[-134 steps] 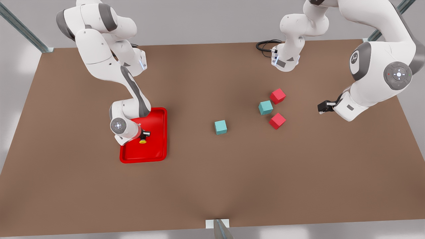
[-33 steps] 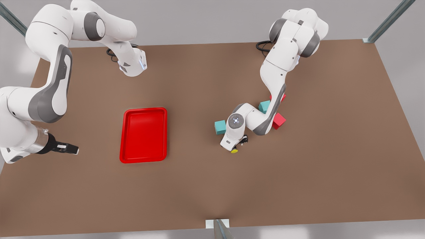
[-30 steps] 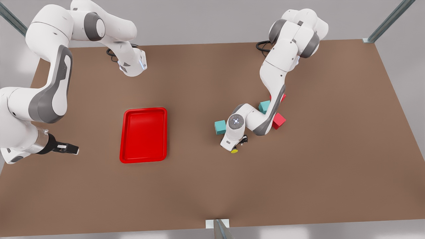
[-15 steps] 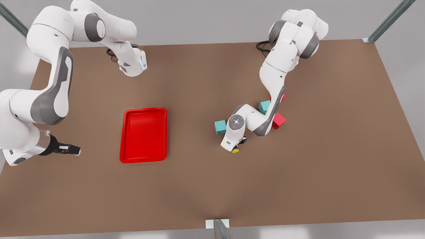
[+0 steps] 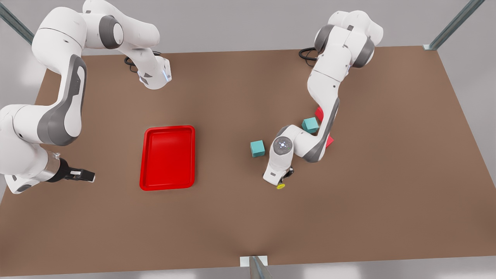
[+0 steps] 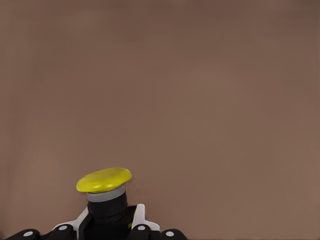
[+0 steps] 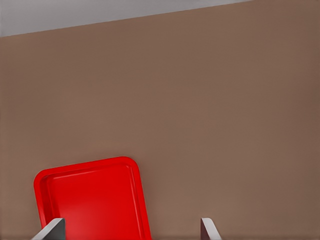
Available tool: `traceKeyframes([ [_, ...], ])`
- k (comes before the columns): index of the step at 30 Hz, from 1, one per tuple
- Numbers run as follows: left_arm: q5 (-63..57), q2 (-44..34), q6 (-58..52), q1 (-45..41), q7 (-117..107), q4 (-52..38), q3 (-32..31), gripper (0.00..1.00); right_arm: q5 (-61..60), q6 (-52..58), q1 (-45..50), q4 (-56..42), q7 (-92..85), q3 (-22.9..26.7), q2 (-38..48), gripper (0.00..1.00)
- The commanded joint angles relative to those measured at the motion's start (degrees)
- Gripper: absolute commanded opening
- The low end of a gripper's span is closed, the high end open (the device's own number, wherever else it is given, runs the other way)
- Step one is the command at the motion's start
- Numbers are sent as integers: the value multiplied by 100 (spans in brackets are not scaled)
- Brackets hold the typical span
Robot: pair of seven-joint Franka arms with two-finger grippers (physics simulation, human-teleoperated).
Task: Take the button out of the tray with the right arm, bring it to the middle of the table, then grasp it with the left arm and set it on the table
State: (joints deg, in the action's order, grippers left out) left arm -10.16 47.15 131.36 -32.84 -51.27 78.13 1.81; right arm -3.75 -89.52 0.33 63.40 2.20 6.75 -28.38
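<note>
Button [image 5: 281, 186]: out of the empty tray [image 5: 167, 185], clamped in the left gripper [image 5: 285, 179] over mid-table [image 5: 232, 217], not yet set down; right gripper [image 5: 83, 176], fingers spread wide, waits near the table's edge beside the tray.

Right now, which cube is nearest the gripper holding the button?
The lone teal cube, just toward the front view's left of the left gripper; the other teal and red cubes sit farther back behind the arm.
</note>
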Motion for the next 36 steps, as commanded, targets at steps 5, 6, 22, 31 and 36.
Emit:
traceKeyframes([
  [5, -2543, -4, -1903, -47, -5929, -562, 970, 48, -46, -21, -7, -3, 53, 1, -27, 100],
  [6, -3218, 5, -2298, -12, -6568, -562, 988, 48, -55, -21, 45, -3, 62, 1, -18, 100],
  [22, -6200, 1306, -2739, -3, -11422, -290, 1252, 45, -64, -4, 63, 24, 440, 1, -9, 100],
  [31, -6551, 1833, -2747, 6, -11598, -290, 1252, 45, -64, -4, 72, 24, 431, 1, -9, 100],
  [36, -6569, 1877, -2747, 6, -11598, -290, 1252, 100, -108, -4, 54, 24, 422, -8, -9, 100],
])
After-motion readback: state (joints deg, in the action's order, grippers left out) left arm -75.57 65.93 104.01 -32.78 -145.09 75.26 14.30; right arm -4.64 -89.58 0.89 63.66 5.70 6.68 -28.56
